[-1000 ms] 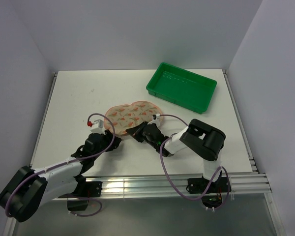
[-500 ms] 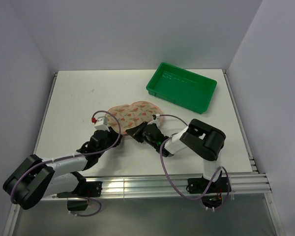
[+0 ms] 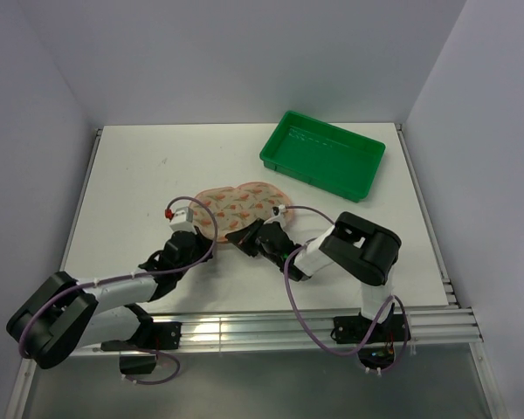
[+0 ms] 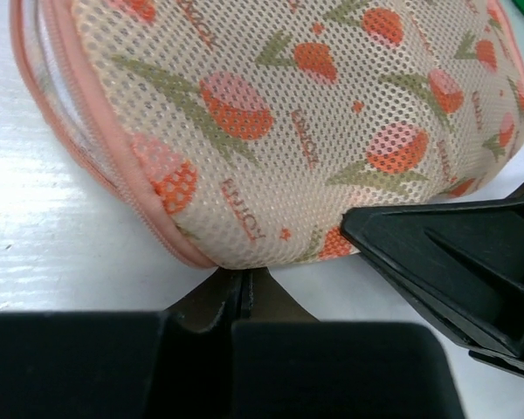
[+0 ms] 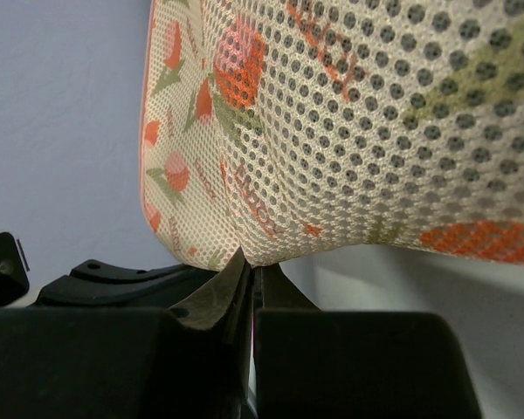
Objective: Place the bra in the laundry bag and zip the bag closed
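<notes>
The laundry bag is a peach-pink mesh pouch with orange-and-green prints, lying mid-table with its halves together. My left gripper is at its near-left edge. In the left wrist view the jaws are shut, with the tips pinching the bag's zip rim. My right gripper is at the bag's near-right edge. In the right wrist view it is shut on a fold of the mesh. The bra is hidden from every view.
A green plastic tray stands at the back right. The right gripper's black body shows close on the right in the left wrist view. White walls enclose the table at the back and both sides.
My left arm has hardly moved, but its gripper has shut on the bag's near-left edge. The bag has barely shifted and looks much the same. The right gripper has barely moved.
</notes>
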